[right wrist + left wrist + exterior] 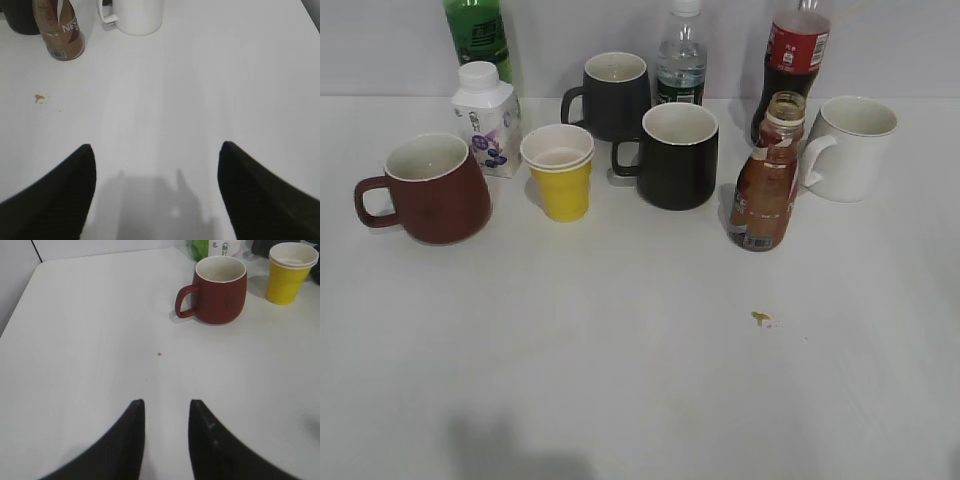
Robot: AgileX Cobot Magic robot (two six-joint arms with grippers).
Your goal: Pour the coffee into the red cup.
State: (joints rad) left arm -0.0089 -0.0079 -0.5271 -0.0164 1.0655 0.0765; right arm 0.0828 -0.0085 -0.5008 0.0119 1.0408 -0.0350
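Note:
The coffee bottle (765, 185) stands uncapped right of centre on the white table; its lower part shows at the top left of the right wrist view (61, 30). The red cup (428, 188) stands at the left, handle to the left, white inside empty; it also shows in the left wrist view (220, 287). My left gripper (166, 405) is open and empty over bare table, well short of the red cup. My right gripper (156, 150) is wide open and empty, well short of the coffee bottle. Neither gripper shows in the exterior view.
A yellow paper cup (560, 172), two black mugs (677, 155) (611, 94), a white mug (850, 147), a small white carton (486, 117), a cola bottle (792, 55), a water bottle (681, 55) and a green bottle (478, 35) crowd the back. A small brown spill (760, 319) marks the table.

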